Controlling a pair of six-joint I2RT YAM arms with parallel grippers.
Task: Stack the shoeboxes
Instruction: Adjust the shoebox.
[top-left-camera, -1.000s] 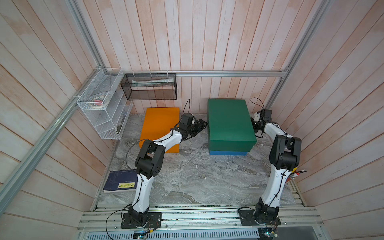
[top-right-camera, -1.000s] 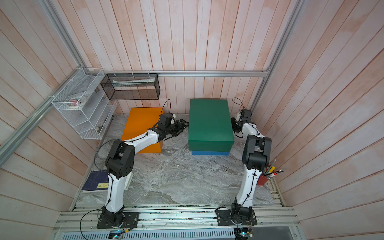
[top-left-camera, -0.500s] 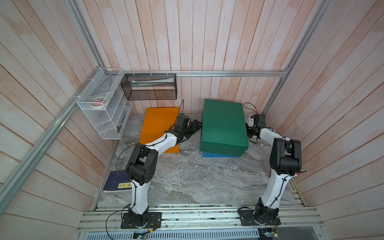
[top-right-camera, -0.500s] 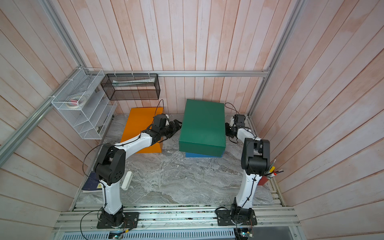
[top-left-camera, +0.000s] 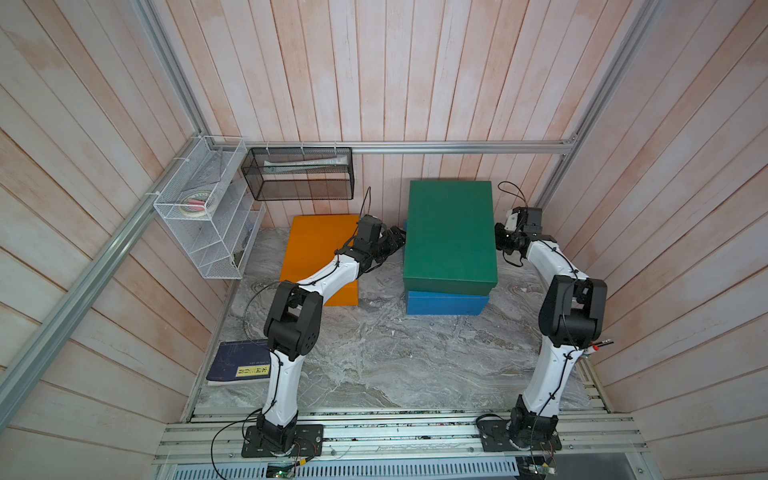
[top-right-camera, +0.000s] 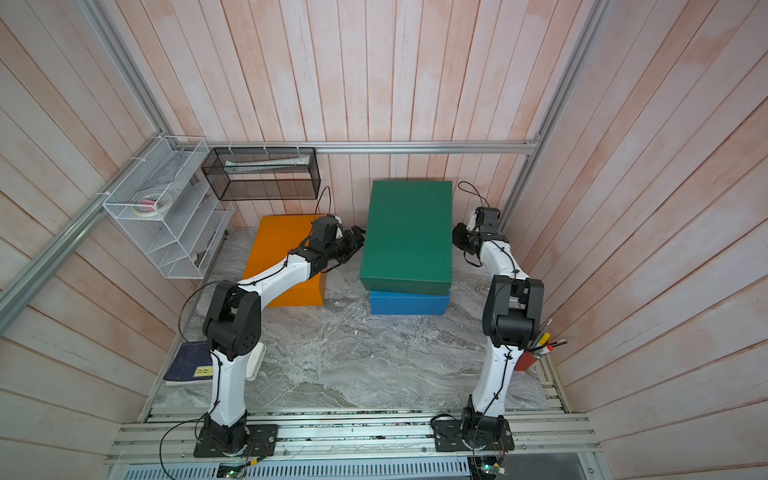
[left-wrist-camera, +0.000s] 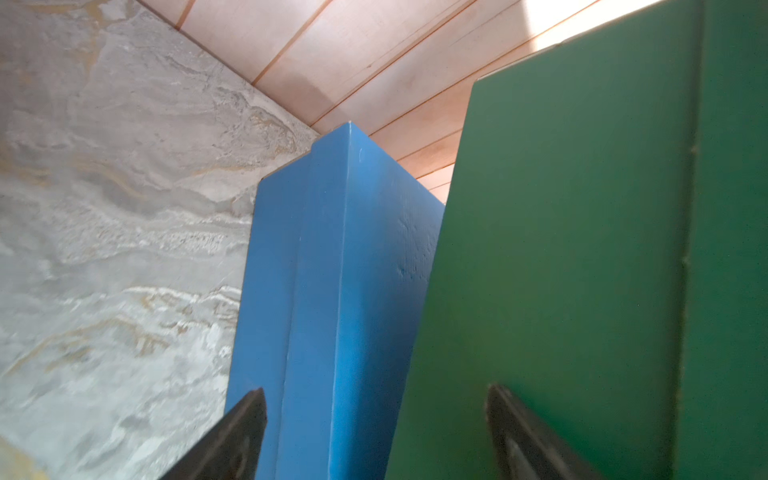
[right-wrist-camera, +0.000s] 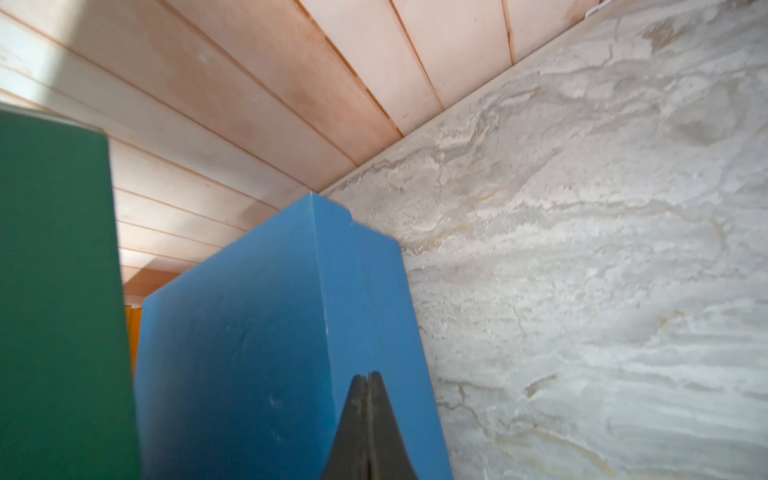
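Left wrist view frames the left gripper, jaws spread, facing the green shoebox held above the blue shoebox, while the right gripper, jaws pressed together, points at the green shoebox's opposite side.

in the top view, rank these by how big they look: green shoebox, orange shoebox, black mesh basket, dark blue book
1. green shoebox: clearly largest, though raised nearer the camera.
2. orange shoebox and black mesh basket: about alike, not ranked; the left arm covers part of the orange one.
3. dark blue book: smallest.
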